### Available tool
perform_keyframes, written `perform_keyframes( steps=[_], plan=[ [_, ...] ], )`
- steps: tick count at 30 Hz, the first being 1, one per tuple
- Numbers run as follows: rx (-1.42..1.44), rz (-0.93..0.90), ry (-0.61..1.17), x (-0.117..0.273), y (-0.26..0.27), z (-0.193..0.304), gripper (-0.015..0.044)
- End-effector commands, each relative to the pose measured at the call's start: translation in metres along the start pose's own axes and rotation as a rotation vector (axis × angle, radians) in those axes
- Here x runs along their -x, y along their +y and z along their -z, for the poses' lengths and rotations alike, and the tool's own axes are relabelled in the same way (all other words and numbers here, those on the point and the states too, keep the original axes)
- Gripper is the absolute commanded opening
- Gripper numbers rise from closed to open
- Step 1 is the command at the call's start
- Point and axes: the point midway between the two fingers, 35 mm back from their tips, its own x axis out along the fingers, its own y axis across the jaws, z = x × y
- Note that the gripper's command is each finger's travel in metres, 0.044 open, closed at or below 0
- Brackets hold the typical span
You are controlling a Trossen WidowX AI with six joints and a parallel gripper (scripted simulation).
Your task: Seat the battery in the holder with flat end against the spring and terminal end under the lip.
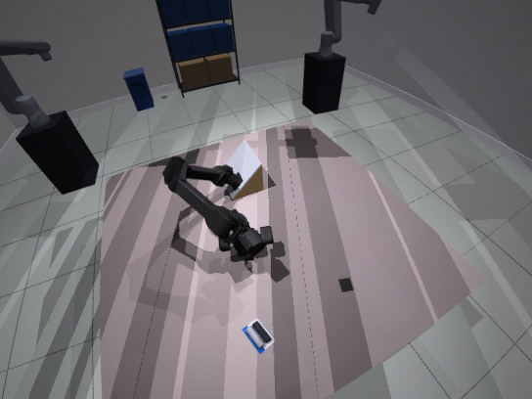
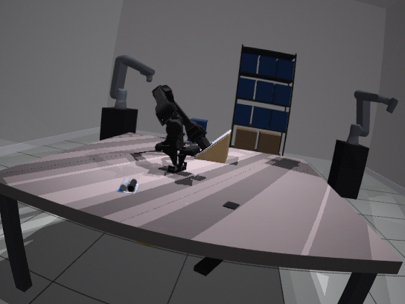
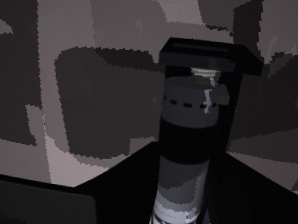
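The battery lies lengthwise between the closed-in jaws.

Wrist view: battery runs off my bottom edge, so I can't see its flat end or the spring. Lip of the holder covers part of the terminal; full seating can't be told. My gripper is too dark there to trace the fingertips. From top, my wrist hides the battery; exterior, too small to make out. Rack: top cut off in the top view.
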Motion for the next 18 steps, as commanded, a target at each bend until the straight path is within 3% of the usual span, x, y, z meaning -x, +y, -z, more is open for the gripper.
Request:
perform_keyframes(
  steps=[1, 18],
  plan=[
    [-0.002, 0.006, -0.031, -0.0008, -0.0014, -0.0020, 0.0065],
    [0.001, -0.002, -0.101, -0.0027, -0.0029, 0.0018, 0.0065]
  ],
)
